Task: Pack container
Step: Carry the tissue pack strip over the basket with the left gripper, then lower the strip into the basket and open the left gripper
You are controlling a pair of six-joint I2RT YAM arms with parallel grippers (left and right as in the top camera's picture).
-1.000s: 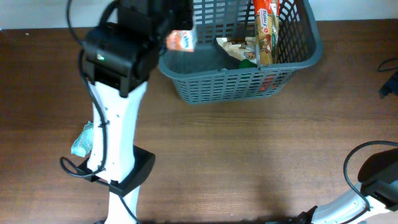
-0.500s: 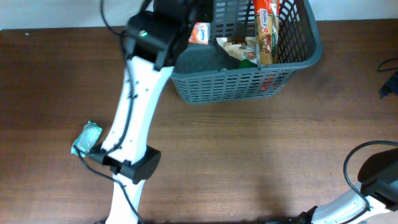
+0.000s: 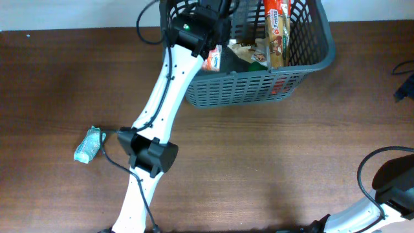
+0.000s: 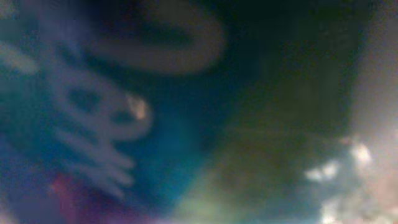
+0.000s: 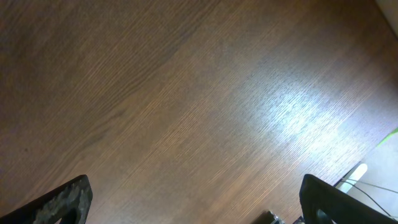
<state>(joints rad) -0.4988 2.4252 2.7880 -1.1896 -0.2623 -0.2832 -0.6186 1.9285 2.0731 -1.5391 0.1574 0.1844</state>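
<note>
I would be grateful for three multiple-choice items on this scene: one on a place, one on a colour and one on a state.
1. Where is the teal packet?
A. on a shelf
B. on the table, outside the container
C. under a cloth

2. What colour is the tall packet standing in the container?
A. orange-red
B. blue
C. black

3. How is the right gripper?
A. shut on a packet
B. shut, empty
C. open, over bare wood

Answers:
1 B: it lies on the wood, well apart from the container.
2 A: the overhead view shows its orange-red wrapper.
3 C: the right wrist view shows its fingers wide apart with only table between them.
</note>
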